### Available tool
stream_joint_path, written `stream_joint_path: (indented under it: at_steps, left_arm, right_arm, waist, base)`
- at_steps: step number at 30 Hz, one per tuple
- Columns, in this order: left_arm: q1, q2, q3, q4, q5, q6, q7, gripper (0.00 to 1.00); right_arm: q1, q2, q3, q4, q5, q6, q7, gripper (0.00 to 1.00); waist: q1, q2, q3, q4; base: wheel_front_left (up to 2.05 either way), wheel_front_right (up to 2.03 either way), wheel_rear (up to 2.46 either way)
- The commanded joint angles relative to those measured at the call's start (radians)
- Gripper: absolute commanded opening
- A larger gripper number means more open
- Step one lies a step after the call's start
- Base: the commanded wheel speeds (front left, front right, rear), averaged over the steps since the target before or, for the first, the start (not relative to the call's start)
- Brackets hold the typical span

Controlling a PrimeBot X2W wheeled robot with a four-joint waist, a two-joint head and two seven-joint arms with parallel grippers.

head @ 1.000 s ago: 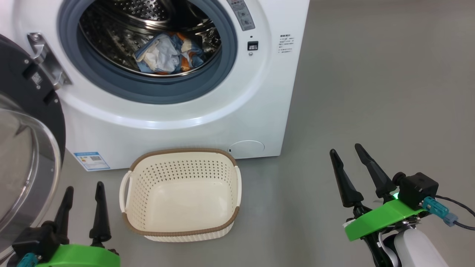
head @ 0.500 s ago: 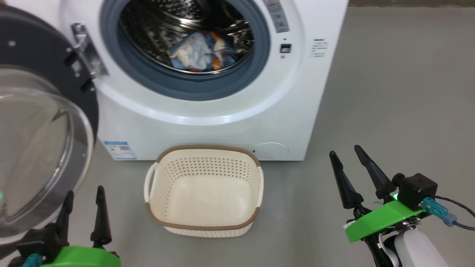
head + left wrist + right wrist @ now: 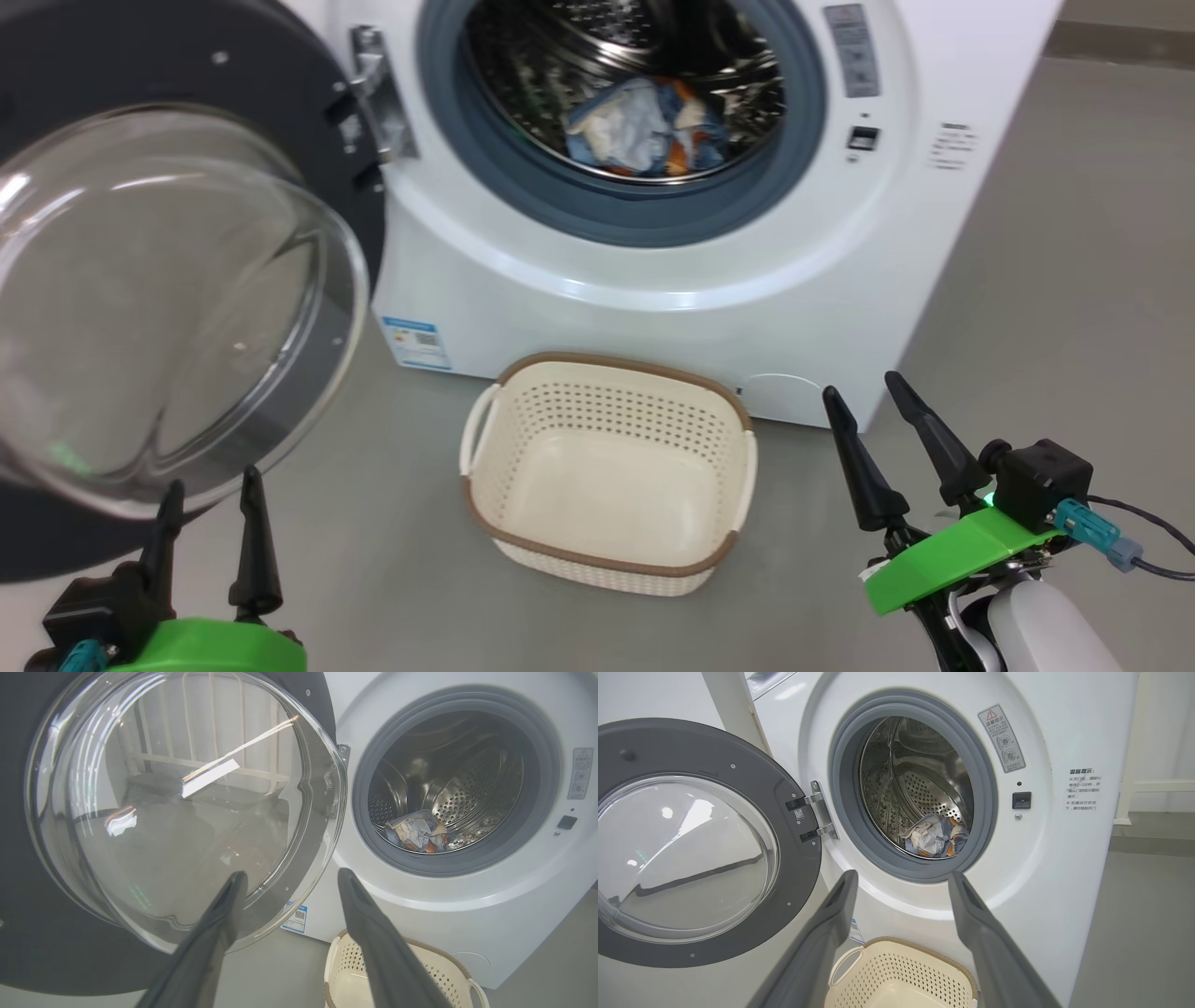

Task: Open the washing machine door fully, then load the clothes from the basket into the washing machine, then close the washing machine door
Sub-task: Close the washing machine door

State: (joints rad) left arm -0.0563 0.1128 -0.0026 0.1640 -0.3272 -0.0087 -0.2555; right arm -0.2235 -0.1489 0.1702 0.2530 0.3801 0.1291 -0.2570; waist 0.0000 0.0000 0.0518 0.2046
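Observation:
The white washing machine [image 3: 653, 271] [image 3: 444, 914] [image 3: 1045, 868] stands with its door [image 3: 177, 308] [image 3: 182, 807] [image 3: 691, 858] swung wide open to the left. The clothes [image 3: 644, 126] [image 3: 418, 833] [image 3: 936, 835], a blue, cream and orange bundle, lie inside the steel drum. On the floor before the machine sits the cream basket [image 3: 607, 471] [image 3: 348, 975] [image 3: 901, 975], with nothing in it. My left gripper [image 3: 210, 485] [image 3: 289, 882] is open at the lower left, just below the door's glass bowl. My right gripper [image 3: 864, 392] [image 3: 901, 879] is open right of the basket, holding nothing.
A blue label [image 3: 415, 343] is stuck on the machine's lower front. Grey floor [image 3: 1074, 308] stretches to the right of the machine. The open door's black rim fills the left side, close to my left arm.
The head camera has turned left, so the machine and basket sit further right in the picture and more of the door shows. Both grippers keep their places, open.

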Motion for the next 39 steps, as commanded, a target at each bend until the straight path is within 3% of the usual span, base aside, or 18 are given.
stream_joint_path:
  at_steps: [1, 9, 17, 39]
  left_arm:
    - [-0.014, 0.015, 0.042, -0.025, 0.014, 0.004, -0.006, 1.0]
    - [-0.009, 0.006, 0.044, -0.017, 0.023, 0.003, -0.006, 1.0]
    - [-0.004, 0.003, 0.049, -0.018, 0.025, 0.003, -0.006, 1.0]
    - [0.003, -0.003, 0.062, -0.028, 0.025, -0.002, -0.006, 1.0]
  right_arm:
    - [0.003, -0.003, 0.024, -0.021, 0.006, 0.002, -0.005, 1.0]
    - [0.002, -0.006, 0.03, -0.016, 0.008, 0.002, -0.005, 1.0]
    - [0.0, -0.001, 0.031, -0.017, 0.007, 0.002, -0.005, 1.0]
    - [0.002, -0.003, 0.038, -0.012, 0.013, 0.002, -0.005, 1.0]
  waist:
    - [0.0, 0.0, -0.008, 0.058]
    - [0.0, 0.0, -0.016, 0.131]
    - [0.0, 0.0, -0.015, 0.162]
    - [0.0, 0.0, -0.016, 0.183]
  base:
    - [0.0, 0.0, 0.0]
    - [0.0, 0.0, 0.0]
    - [0.0, 0.0, 0.0]
    - [0.0, 0.0, 0.0]
